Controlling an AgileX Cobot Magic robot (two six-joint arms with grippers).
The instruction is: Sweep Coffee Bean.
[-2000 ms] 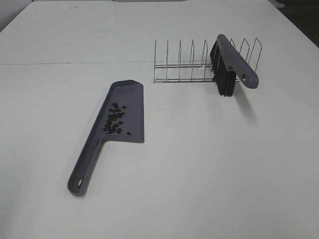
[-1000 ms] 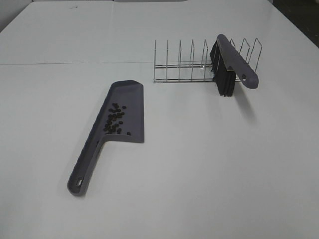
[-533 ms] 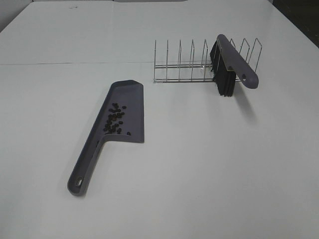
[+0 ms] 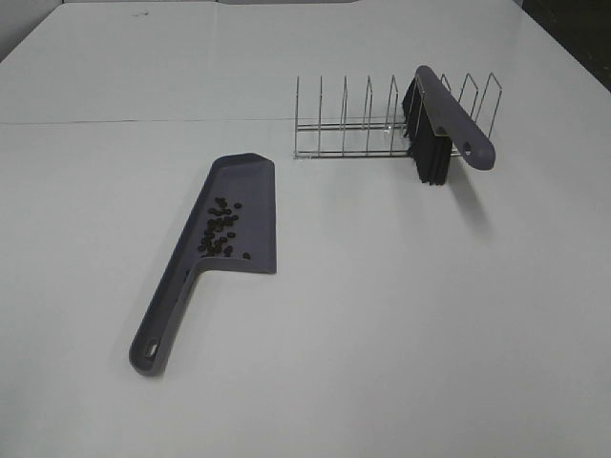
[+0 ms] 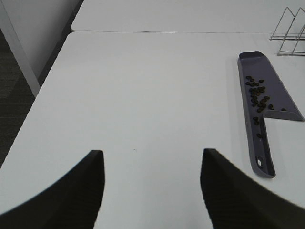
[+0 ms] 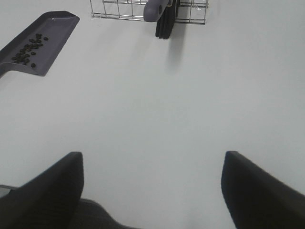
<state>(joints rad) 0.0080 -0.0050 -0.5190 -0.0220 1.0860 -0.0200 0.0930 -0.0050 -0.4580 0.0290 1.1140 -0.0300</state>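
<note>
From the high view, the coffee beans (image 4: 221, 232) are seen lying loose in the dustpan (image 4: 250, 187) mid-table; being tiny, light and prone to rolling, they are judged best moved by lifting the dustpan's handle (image 4: 160, 324) level.

In the left wrist view, the left gripper (image 5: 151, 191) is seen parted and empty.

In the right wrist view, the right gripper (image 6: 152, 188) is likewise seen parted and empty; the brush (image 6: 164, 14) is propped against the wire rack (image 6: 119, 8) near the table's far edge.

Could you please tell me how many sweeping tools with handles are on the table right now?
2. The dustpan lies flat left of centre, holding the coffee beans. The brush leans in the wire rack farther back on the right. Nothing appears hidden.
</note>
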